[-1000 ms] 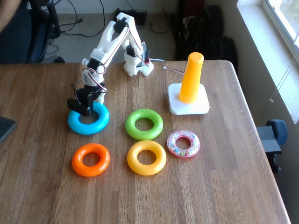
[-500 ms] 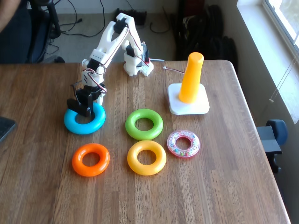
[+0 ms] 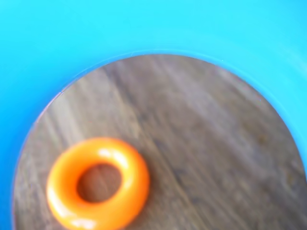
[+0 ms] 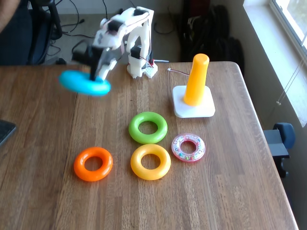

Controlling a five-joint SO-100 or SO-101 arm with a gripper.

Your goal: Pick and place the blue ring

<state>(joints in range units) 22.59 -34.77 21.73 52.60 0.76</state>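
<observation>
The blue ring (image 4: pixel 84 84) hangs in the air above the table's back left part in the fixed view, blurred, with my gripper (image 4: pixel 98 72) shut on its right side. In the wrist view the blue ring (image 3: pixel 153 28) is very close and frames the picture; through its hole I see the wood and an orange ring (image 3: pixel 98 183). The yellow-orange peg (image 4: pixel 196 79) stands upright on its white base (image 4: pixel 193 108) at the back right, well apart from the ring.
Flat on the table lie a green ring (image 4: pixel 148 127), a yellow ring (image 4: pixel 150 161), an orange ring (image 4: pixel 93 163) and a small clear pink ring (image 4: pixel 188 147). A dark object (image 4: pixel 5 130) sits at the left edge. The arm's base (image 4: pixel 141 67) stands at the back.
The blue ring was lying on the table with the gripper on it; now it is lifted well up and back, and the arm has swung upward.
</observation>
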